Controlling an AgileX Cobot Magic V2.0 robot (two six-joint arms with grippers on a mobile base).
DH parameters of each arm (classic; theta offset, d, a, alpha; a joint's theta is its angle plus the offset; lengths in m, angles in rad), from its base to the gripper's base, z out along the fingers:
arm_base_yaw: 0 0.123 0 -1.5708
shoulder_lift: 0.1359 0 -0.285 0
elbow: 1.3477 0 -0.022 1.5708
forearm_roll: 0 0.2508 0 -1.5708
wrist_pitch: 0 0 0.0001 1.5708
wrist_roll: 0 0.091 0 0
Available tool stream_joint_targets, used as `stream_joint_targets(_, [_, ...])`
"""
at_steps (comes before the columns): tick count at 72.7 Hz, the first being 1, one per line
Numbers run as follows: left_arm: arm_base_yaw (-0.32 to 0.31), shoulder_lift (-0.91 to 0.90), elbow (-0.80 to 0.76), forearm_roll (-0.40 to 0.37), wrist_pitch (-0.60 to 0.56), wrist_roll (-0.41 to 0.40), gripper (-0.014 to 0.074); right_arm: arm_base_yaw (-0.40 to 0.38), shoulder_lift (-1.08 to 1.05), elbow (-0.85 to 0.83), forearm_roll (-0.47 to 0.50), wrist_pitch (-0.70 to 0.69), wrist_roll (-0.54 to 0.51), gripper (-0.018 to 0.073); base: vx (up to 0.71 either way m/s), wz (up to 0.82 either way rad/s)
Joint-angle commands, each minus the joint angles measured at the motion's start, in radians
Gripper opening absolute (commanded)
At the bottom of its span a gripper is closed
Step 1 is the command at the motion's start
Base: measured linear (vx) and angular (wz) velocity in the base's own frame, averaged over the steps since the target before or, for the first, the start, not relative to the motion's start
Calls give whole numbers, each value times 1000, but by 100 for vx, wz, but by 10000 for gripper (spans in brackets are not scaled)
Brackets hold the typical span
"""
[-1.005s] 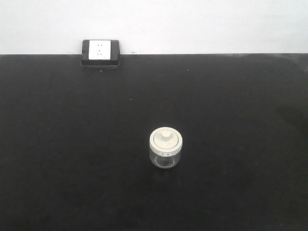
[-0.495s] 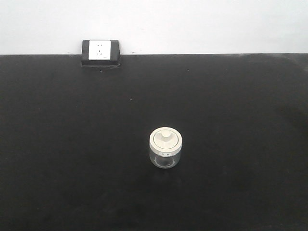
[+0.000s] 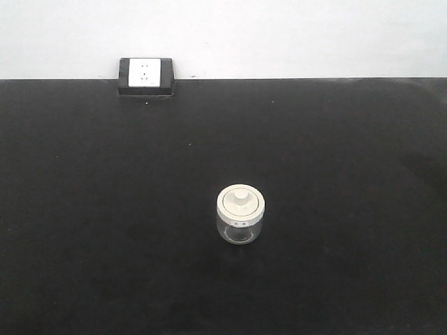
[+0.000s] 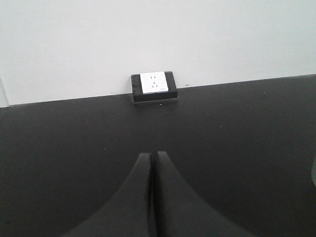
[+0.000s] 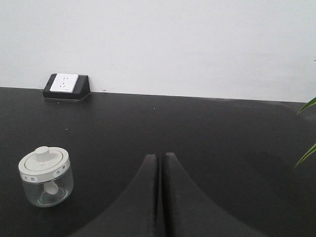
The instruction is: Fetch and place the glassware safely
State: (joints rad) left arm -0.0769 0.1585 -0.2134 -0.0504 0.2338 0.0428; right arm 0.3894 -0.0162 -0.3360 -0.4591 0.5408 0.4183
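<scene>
Nothing has shifted since the earlier frames — the glass jar (image 5: 46, 176) stands upright, lid on, on the black table (image 3: 335, 174), left of the right gripper (image 5: 159, 157), untouched. Both it and the left gripper (image 4: 153, 154) have fingers pressed together, holding nothing.

Small squat clear glass jar (image 3: 241, 215), cream-white knobbed lid on, upright on black tabletop (image 3: 105, 209)

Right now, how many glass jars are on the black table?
1. The lidded glass jar stands upright near the middle of the black table, well in front of the power socket by the wall. No other jar shows in any view.
</scene>
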Motion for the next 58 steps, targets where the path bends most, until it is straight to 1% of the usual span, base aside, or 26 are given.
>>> stream_joint_targets(1, [-8,16,-27,-3,-72,-4,-7,-2,22,-24,-18,-76,-1,-8,0,0])
stream_joint_targets(17, [-8,16,-27,-3,-72,-3,-7,-2,22,-24,-18,-76,-1,-8,0,0])
stream_joint_targets(25, [-8,7,-1,5,-71,-5,-7,-2,22,-24,-18,-76,-1,-8,0,0])
stream_joint_targets(33, [-4,-35,65,8,-90,-5,-7,-2,22,-24,-19,-76,-1,-8,0,0])
stream_joint_targets(38, [7,-73,112,24,-103,-11,-7,-2,22,-24,-19,-76,-1,-8,0,0])
stream_joint_targets(46, [30,-144,207,23,-170,-43,-7,-2,22,-24,-19,-76,-1,-8,0,0])
stream_joint_targets(53, [35,-191,274,22,-243,-68,-7,-2,22,-24,-19,-76,-1,-8,0,0])
stream_joint_targets(58, [34,-178,269,22,-216,-75,-7,-2,22,-24,-19,-75,-1,-8,0,0])
